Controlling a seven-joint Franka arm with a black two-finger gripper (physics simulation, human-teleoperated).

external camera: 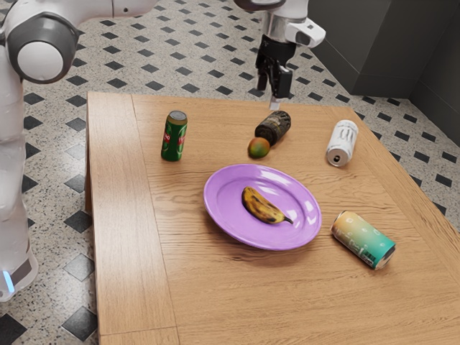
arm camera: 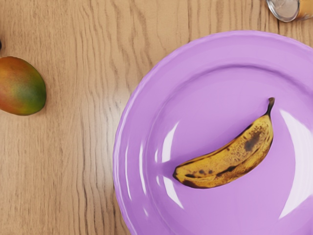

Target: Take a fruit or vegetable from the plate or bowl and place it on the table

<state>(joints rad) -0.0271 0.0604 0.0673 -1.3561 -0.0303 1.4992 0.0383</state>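
My gripper (external camera: 268, 96) is raised over the far part of the table in the exterior view, open, with nothing between its fingers. A spotted yellow-brown banana (external camera: 263, 206) lies on the purple plate (external camera: 300, 233), nearer the exterior view's bottom than the gripper. From the wrist camera the banana (arm camera: 227, 159) appears whole, its dark stem toward the rim of the plate (arm camera: 142, 107). Outside the plate, a red-green mango (external camera: 259, 147) rests on the wood; the wrist view shows this mango (arm camera: 22, 87) too.
Beside the mango lies a dark can (external camera: 273, 127). A green can (external camera: 174, 136) stands toward the exterior view's left; a white can (external camera: 342, 143) is at its right. A yellow-teal can (external camera: 364, 239) lies near the plate on the wooden table (external camera: 237, 302).
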